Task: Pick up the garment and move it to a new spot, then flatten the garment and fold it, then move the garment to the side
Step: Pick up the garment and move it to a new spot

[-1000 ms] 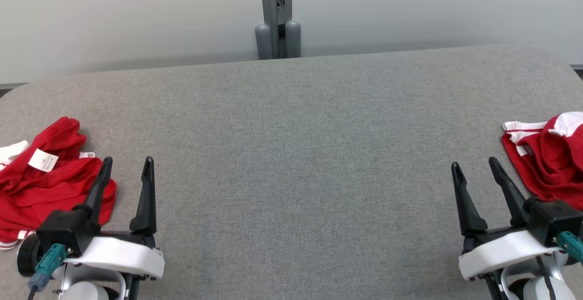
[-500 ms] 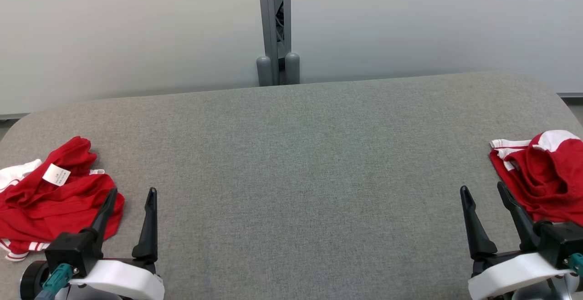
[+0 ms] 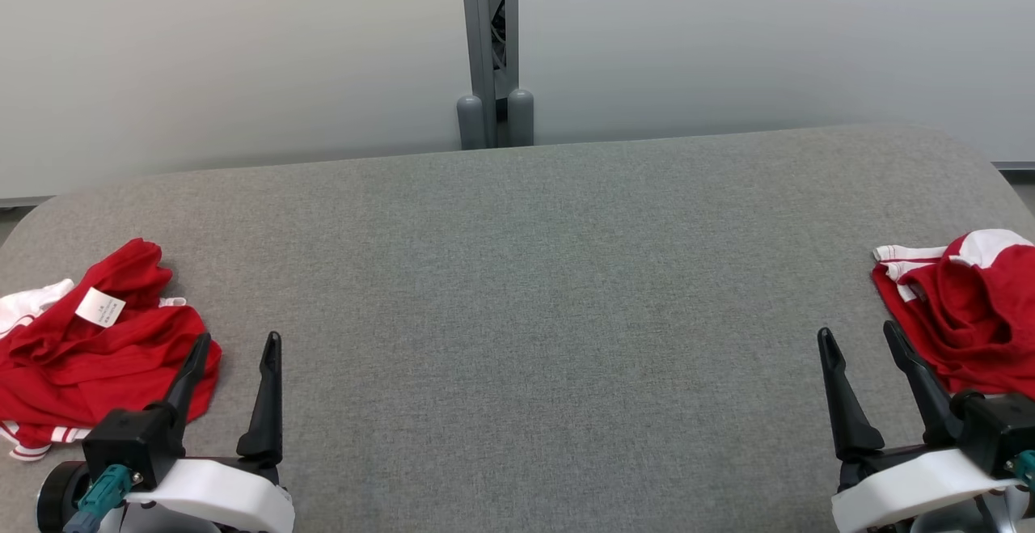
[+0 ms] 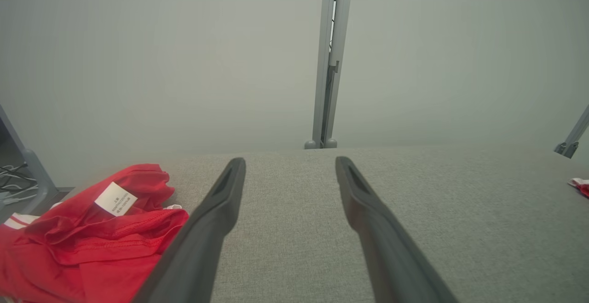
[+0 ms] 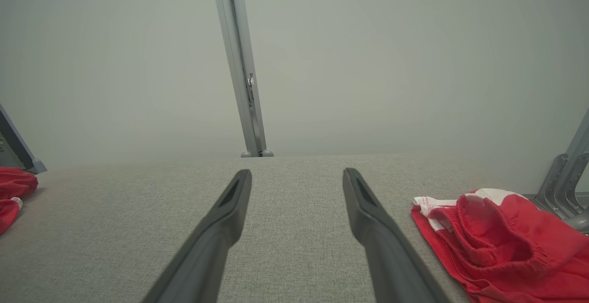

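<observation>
Your left garment (image 3: 89, 355) lies crumpled at the table's left edge. It is red cloth with a white label (image 3: 100, 306) on top and white striped trim at its near corner. The right garment (image 3: 966, 315), red with white bands and a gathered waistband, sits bunched at the right edge.

Your left gripper (image 3: 237, 339) is spread wide and holds nothing. Its outer finger overlaps the left garment's hem only in the head view, and does not touch it. Your right gripper (image 3: 856, 329) is spread just as wide and also holds nothing, just beside the right garment.

Both point away from you, well above the table (image 3: 517, 274), a grey woven surface with rounded corners. The fingers (image 4: 207, 234) are long, dark and tapering.
</observation>
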Controlling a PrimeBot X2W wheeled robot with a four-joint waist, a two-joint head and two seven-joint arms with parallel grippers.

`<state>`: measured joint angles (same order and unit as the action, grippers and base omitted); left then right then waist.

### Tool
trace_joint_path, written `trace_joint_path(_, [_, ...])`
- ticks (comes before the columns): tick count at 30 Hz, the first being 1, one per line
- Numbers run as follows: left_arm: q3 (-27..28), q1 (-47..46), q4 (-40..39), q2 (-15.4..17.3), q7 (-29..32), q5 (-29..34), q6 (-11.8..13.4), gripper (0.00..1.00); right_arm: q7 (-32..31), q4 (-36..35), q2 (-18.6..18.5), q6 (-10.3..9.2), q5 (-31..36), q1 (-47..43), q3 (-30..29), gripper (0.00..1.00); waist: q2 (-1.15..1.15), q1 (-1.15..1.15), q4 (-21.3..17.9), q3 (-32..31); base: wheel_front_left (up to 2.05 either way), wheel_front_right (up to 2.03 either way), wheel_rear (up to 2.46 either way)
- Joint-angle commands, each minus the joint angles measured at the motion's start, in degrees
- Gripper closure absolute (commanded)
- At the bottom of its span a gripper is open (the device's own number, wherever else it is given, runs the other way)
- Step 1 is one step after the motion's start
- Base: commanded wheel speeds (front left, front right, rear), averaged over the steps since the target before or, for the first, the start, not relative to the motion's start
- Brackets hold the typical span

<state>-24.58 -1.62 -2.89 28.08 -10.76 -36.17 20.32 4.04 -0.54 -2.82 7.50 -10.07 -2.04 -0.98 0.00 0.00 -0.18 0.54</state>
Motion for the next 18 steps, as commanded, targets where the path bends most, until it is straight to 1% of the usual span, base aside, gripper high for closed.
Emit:
trace_joint_path(1, [0.12, -0.66, 0.13, 0.25, 0.06, -0.31, 0.44, 0.00, 0.09, 0.28, -0.21, -0.02, -0.10, -0.47, 0.05, 0.00, 0.00, 0.00, 0.05, 0.01, 0.00, 0.00, 0.00])
trace_joint_path(18, [-0.02, -1.24, 0.54, 0.49, -0.21, -0.61, 0.35, 0.00, 0.45, 0.61, -0.22, -0.02, -0.97, -0.36, 0.07, 0.00, 0.00, 0.00, 0.05, 0.07, 0.00, 0.00, 0.00])
